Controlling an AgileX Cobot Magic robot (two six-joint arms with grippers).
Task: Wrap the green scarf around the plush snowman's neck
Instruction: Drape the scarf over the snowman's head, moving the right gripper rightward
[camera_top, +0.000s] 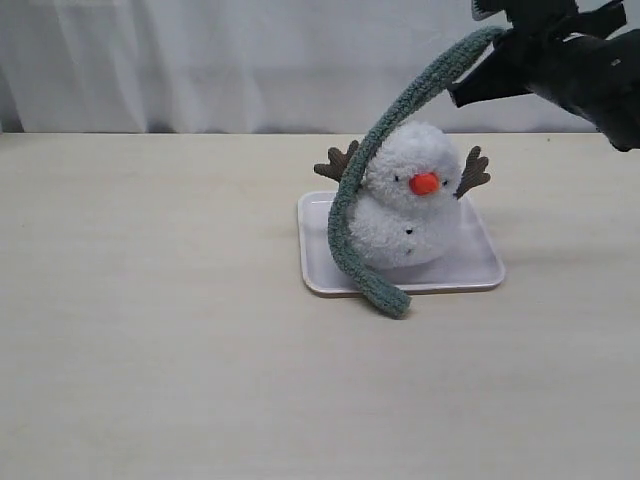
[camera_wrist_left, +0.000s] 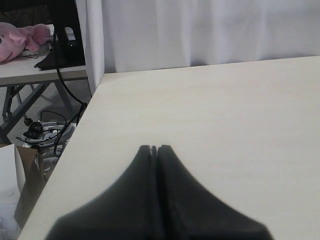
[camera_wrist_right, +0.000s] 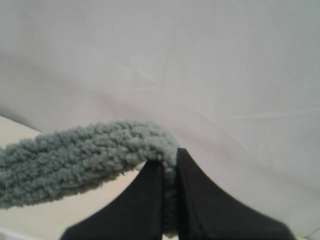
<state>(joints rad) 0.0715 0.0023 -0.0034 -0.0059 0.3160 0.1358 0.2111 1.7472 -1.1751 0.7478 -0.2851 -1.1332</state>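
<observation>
The green scarf (camera_top: 345, 205) hangs in one long arc. Its upper end is pinched in the right gripper (camera_top: 503, 38), high at about 2 o'clock from the plush snowman (camera_top: 410, 215). From there it slopes down, brushes the head on its 10 o'clock side and passes the body at 9 o'clock. It then curls under to about 6 o'clock, where the loose end lies over the front rim of the tray (camera_top: 482, 268) and onto the table (camera_top: 150, 350). The snowman stands upright on that tray, facing the exterior camera. The snowman's neck (camera_top: 388, 197) is bare in front. We judge that the scarf only leans against one side, so no turn is made yet, though we cannot see whether it touches behind the head.

The right gripper's jaws are pressed together on the scarf's tip, and its wrist view shows fuzzy fabric squeezed between them. The left gripper (camera_wrist_left: 156, 149) is closed with nothing in it, over the table and out of the exterior view.

What worries us is the grip, which takes only the very end of the fabric, so a pull toward 3 o'clock could slip it free. The toy looks light and the scarf clingy, so dragging across the head may tip the snowman or slide it off the tray. A sweep kept too high would lay the scarf over the head, not in the crease.
</observation>
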